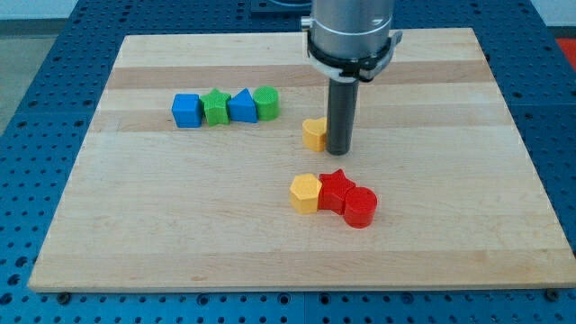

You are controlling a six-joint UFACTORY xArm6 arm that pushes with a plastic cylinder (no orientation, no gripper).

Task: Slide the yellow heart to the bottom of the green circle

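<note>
- My tip [339, 149] is down on the counter [162, 234], a little to the view's right of centre and in the upper half.
- The tool is a plain dark rod with nothing to open or close, so it holds nothing; it only presses sideways against things.
- The yellow heart [314, 133] sits just at the view's left of my tip, touching it or nearly so; the rod hides the heart's right edge.
- The green circle [266, 103] is up and to the view's left of the heart, near it but clearly apart.
- That circle ends a tight row along the view's upper left: blue cube [186, 111], green star [215, 107], blue triangle [243, 106], then the circle, each touching its neighbour.
- Below the heart, towards the view's bottom, a second cluster lies well apart from it: yellow hexagon [306, 193], red star [336, 189] and red cylinder [360, 207], pressed together in a line slanting down to the view's right.
</note>
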